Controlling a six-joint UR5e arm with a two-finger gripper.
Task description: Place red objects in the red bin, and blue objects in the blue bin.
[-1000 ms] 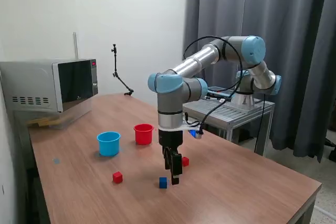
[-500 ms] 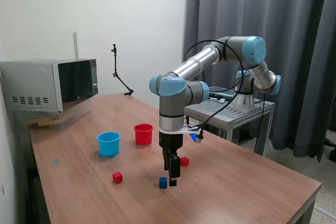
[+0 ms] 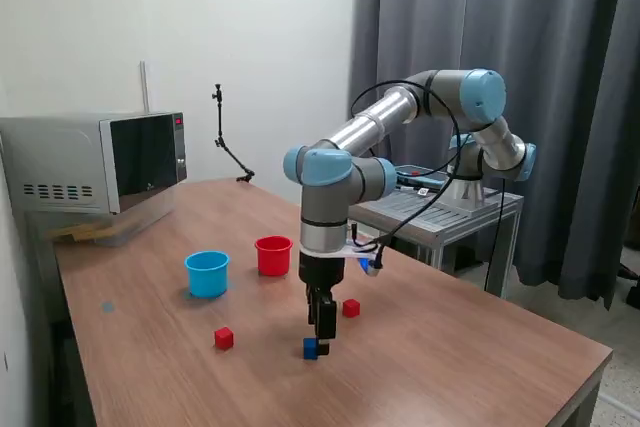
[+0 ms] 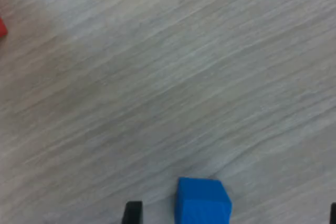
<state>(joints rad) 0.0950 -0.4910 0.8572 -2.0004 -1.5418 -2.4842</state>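
I am lowering the gripper (image 3: 321,340) over the blue cube (image 3: 311,348), its jaws spread and holding nothing. The cube is lying on the table (image 3: 470,347) at about 5 o'clock from the blue bin (image 3: 207,273). I should centre the cube between the fingers before closing

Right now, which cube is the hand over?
The blue cube, directly beneath the hand; both red cubes sit off to either side.

A white wall (image 3: 250,37), grey curtains (image 3: 560,37), a wooden table (image 3: 480,347) and a microwave (image 3: 95,162).
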